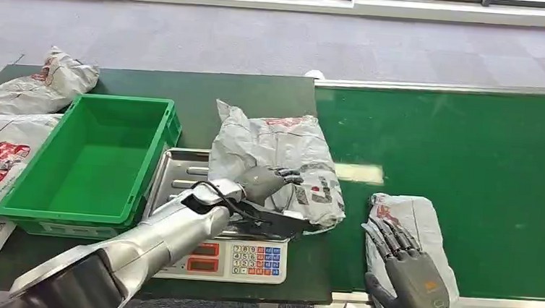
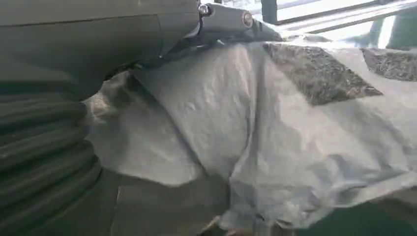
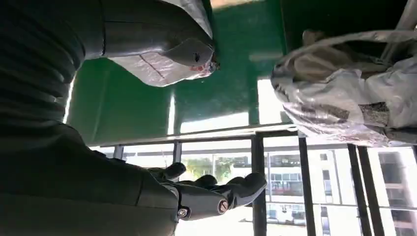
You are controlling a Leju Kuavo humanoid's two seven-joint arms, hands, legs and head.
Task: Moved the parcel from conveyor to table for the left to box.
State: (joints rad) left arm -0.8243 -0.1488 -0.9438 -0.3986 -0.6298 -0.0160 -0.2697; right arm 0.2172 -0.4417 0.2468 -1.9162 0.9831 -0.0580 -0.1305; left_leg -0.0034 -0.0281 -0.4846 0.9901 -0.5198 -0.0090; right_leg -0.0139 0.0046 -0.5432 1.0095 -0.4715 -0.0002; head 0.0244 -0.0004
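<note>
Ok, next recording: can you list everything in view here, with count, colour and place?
Parcel on scale: one, grey, partly over the tray.
Parcel on conveyor: one, grey, near edge, under the right hand.
Spare parcels: at least three, grey-white, table's left end.
Crate: one, green, empty, left of the scale.
Scale: one, steel tray, keypad front.
Conveyor: one, green belt.
Table: one, dark green.
Left hand: on the scale parcel.
Right hand: fingers spread over the conveyor parcel.

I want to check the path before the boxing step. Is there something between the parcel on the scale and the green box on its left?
Nothing visible stands between them. The parcel lies on the scale, with the left hand on it. The green box sits right beside the scale, open and empty.
</note>
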